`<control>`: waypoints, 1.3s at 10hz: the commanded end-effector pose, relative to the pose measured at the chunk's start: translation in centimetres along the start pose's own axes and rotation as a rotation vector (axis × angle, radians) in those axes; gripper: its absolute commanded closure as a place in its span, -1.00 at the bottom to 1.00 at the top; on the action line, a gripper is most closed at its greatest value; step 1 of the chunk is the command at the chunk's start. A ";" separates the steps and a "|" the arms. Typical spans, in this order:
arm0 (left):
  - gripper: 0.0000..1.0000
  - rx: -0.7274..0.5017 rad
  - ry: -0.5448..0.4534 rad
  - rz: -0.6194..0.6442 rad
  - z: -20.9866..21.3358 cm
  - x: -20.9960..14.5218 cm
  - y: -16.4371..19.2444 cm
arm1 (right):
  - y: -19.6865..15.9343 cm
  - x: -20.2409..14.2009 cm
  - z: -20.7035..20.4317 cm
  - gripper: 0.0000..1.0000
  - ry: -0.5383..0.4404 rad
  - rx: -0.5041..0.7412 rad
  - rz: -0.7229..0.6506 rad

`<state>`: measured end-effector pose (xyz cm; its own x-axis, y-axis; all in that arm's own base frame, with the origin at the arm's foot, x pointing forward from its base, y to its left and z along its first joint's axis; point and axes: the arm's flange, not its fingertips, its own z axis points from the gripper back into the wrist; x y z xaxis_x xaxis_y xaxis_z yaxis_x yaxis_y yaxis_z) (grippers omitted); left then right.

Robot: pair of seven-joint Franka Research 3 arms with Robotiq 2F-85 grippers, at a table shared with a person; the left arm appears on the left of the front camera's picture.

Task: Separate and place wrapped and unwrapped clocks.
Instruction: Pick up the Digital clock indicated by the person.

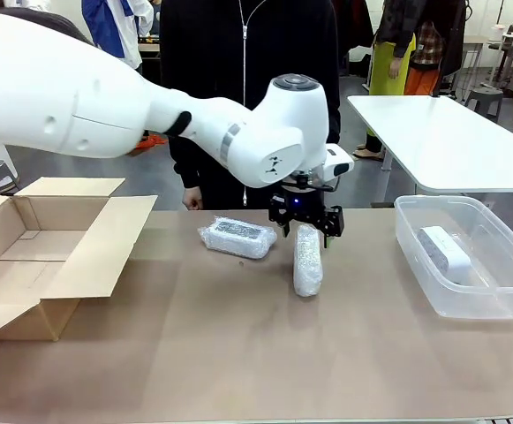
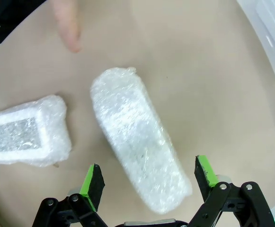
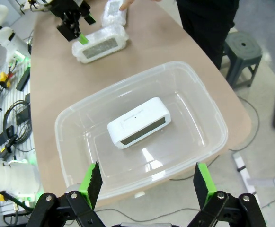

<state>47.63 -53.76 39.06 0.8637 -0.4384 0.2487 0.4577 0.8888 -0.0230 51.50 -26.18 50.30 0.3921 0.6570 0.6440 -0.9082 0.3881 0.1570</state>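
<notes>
Wrapped clock (image 1: pixel 308 261) on tan table (image 1: pixel 238 353), white table (image 1: pixel 433 141) beyond it

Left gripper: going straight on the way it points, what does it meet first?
Most likely the wrapped clock, whose near end lies between the open jaws of the left gripper, with the table beneath. The second wrapped clock sits off to one side, outside that line. The remaining gap is unclear.

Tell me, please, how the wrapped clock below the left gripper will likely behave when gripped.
The wrapped clock is probably stiff: it shows a firm brick shape. Its crinkly wrap may give or slip in the left gripper. Lying flat, it seems unlikely to roll.
</notes>
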 end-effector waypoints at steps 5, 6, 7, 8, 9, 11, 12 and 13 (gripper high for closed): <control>-1.00 0.094 0.041 0.085 -3.4 1.7 0.4 | 0.1 -0.1 -0.2 -1.00 0.001 0.003 0.009; -1.00 0.084 0.048 0.090 -4.0 1.7 0.6 | 0.1 -0.1 -0.2 -1.00 0.001 0.003 0.009; -1.00 0.072 0.057 0.098 -4.7 1.6 1.0 | 0.1 -0.1 -0.2 -1.00 0.001 0.003 0.009; -1.00 0.062 0.054 0.105 -5.2 1.6 1.3 | 0.1 -0.1 -0.2 -1.00 0.001 0.003 0.009; -1.00 0.036 0.061 0.116 -5.5 1.6 1.5 | 0.1 -0.1 -0.2 -1.00 0.001 0.003 0.009; -1.00 0.017 0.067 0.122 -5.7 1.6 1.8 | 0.1 -0.1 -0.2 -1.00 0.001 0.003 0.009; -1.00 0.021 0.064 0.123 -5.7 1.6 1.8 | 0.1 -0.1 -0.2 -1.00 0.001 0.003 0.009; -1.00 0.028 0.050 0.127 -5.7 1.6 1.8 | 0.1 -0.1 -0.2 -1.00 0.001 0.003 0.009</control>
<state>50.81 -53.60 34.01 0.9199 -0.3509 0.1751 0.3595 0.9330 -0.0187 51.50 -26.18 50.30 0.3921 0.6570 0.6440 -0.9081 0.3881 0.1570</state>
